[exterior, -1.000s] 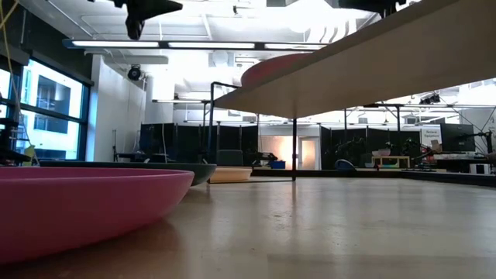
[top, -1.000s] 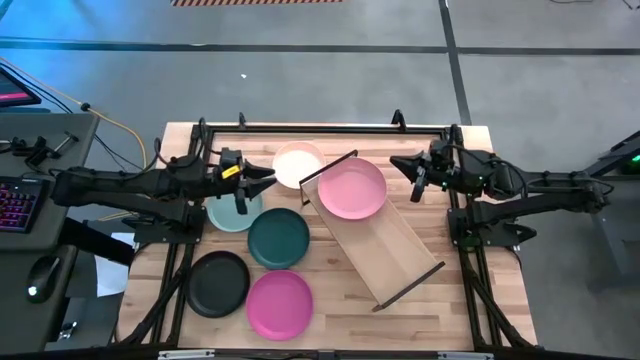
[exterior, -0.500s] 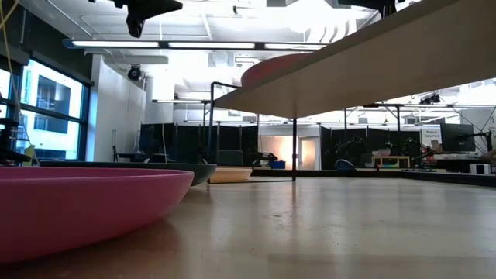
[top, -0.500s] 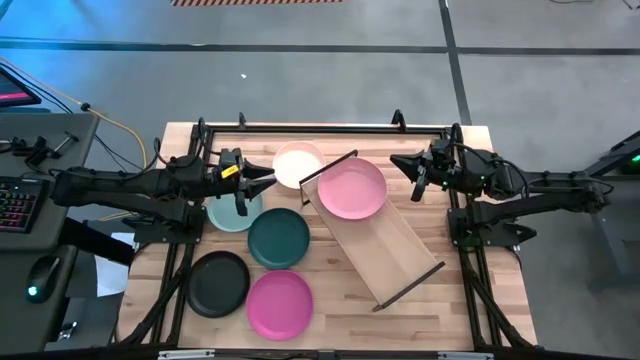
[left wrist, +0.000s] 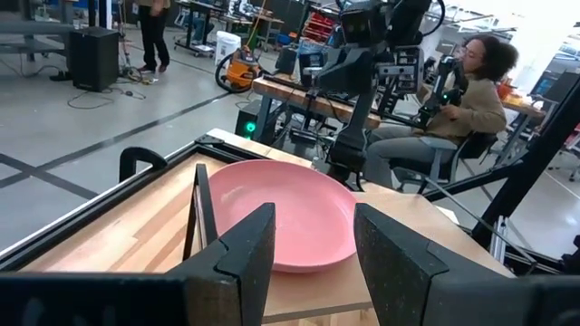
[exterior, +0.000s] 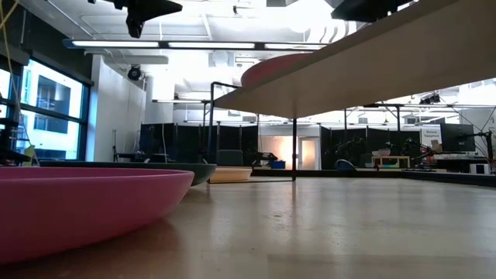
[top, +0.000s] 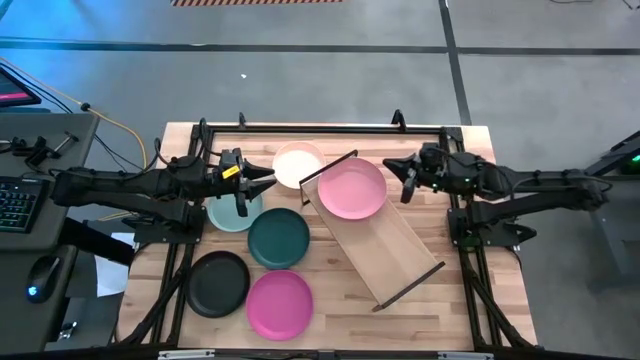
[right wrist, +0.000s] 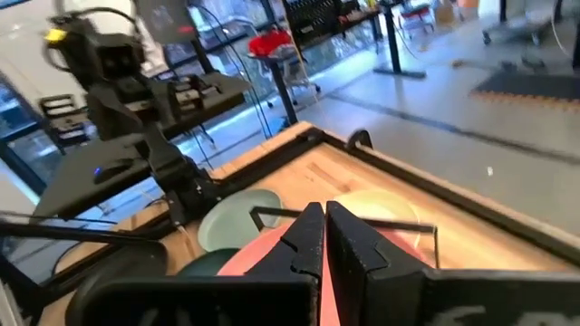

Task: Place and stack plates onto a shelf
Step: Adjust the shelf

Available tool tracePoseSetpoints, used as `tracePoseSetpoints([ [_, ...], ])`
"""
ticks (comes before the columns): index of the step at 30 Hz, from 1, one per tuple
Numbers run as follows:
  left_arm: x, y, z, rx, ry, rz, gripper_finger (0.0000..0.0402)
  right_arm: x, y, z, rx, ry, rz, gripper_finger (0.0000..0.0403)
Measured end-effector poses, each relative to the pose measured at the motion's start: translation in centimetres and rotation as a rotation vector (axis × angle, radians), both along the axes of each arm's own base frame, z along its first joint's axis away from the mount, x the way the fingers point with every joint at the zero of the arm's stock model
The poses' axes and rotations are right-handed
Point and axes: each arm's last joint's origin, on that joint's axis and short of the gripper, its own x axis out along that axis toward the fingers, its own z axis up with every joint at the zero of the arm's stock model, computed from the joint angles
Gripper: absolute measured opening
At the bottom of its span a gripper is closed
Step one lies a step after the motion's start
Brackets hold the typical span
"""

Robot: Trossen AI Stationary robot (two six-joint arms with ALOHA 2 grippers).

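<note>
The light pink plate [top: 352, 190] lies on the far end of the wooden shelf [top: 385, 245], which stands slantwise on the table. The cream plate [top: 298, 163], pale teal plate [top: 230, 212], dark green plate [top: 279, 237], black plate [top: 218, 283] and magenta plate [top: 280, 304] lie flat on the table left of the shelf. My left gripper [top: 264, 181] is open and empty above the gap between the teal and cream plates, facing the pink plate [left wrist: 281, 213]. My right gripper [top: 405, 184] is shut and empty, in the air just right of the pink plate.
A dark metal frame [top: 320, 128] runs along the table's far edge and down both sides by the arm bases. The shelf's dark end frames [top: 410, 283] stand up at both its ends. A seated person [left wrist: 462, 91] is in the room beyond the table.
My right gripper has moved a little toward the table's left, closer to the pink plate on the shelf. The plates and the shelf have stayed where they were.
</note>
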Motion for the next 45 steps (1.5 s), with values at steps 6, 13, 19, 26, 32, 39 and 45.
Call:
tracePoseSetpoints([
  [6,0.5,1.0,0.4,-0.064,-0.037,0.181,0.0125,1.7,-0.1,-1.3,0.05,0.055,-0.014,0.0],
  [13,3.8,5.0,1.2,-0.099,0.1,0.278,0.0013,1.8,-0.6,-1.3,0.101,0.02,-0.034,0.0],
  [19,7.0,10.9,0.3,-0.297,0.242,0.361,0.0001,1.2,-0.7,-0.8,0.161,-0.029,-0.006,0.0],
  [26,9.8,15.6,-4.0,-0.563,0.483,0.409,0.0,1.2,-0.7,-0.7,0.161,-0.029,0.006,0.0],
  [32,12.3,16.7,-6.3,-0.717,0.421,0.266,0.0,1.2,-0.7,-0.7,0.16,-0.028,0.006,0.0],
  [39,14.9,15.8,-7.5,-0.763,0.357,0.127,0.0,1.2,-0.7,-0.8,0.146,-0.02,0.009,0.0],
  [45,15.8,14.8,-6.8,-0.736,0.297,0.075,0.0,1.2,-0.7,-0.8,0.136,-0.015,0.011,0.0],
])
